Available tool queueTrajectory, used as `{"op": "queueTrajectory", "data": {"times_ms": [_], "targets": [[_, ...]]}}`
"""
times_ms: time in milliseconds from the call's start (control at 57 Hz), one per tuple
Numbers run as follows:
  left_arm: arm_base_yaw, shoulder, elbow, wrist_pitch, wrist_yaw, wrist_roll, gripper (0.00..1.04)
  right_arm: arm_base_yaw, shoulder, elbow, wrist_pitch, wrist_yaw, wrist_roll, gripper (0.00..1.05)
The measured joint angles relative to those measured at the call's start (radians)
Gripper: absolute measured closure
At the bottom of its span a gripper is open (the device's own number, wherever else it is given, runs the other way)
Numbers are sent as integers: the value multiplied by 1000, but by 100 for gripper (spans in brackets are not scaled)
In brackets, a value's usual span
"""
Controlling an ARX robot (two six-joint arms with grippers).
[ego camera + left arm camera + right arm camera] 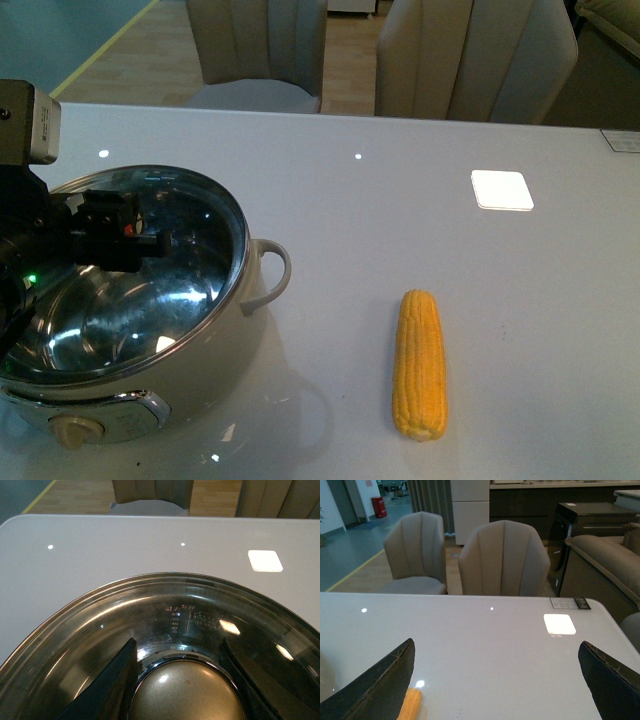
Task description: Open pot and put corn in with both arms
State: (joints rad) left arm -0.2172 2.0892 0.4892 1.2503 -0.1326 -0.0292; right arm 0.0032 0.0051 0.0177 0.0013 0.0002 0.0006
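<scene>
The cream pot (215, 360) stands at the table's front left, with its dial knob (76, 430) facing me and its loop handle (273, 272) to the right. The glass lid (170, 300) covers its mouth and looks slightly tilted. My left gripper (118, 232) is shut on the lid's shiny knob (186, 692), with a black finger (117, 675) on each side of it. The yellow corn (420, 365) lies on the table to the right of the pot. My right gripper (497, 652) is open above the table, and the corn's tip (410, 705) shows beside one finger (385, 685).
Two beige chairs (470, 60) stand behind the far edge of the white table (400, 200). A bright square of light (502, 190) lies on the tabletop at back right. A small label (622, 140) sits at the far right edge. A sofa (605, 565) is beyond.
</scene>
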Motion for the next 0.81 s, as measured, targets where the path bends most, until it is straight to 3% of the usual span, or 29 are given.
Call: {"op": "queueTrajectory", "data": {"times_ms": [404, 808], "targets": [[3, -16, 0, -16, 2, 6, 62, 0, 0, 0, 0, 0, 0, 9], [1, -145, 5, -133, 13, 25, 62, 0, 0, 0, 0, 0, 0, 9]]}}
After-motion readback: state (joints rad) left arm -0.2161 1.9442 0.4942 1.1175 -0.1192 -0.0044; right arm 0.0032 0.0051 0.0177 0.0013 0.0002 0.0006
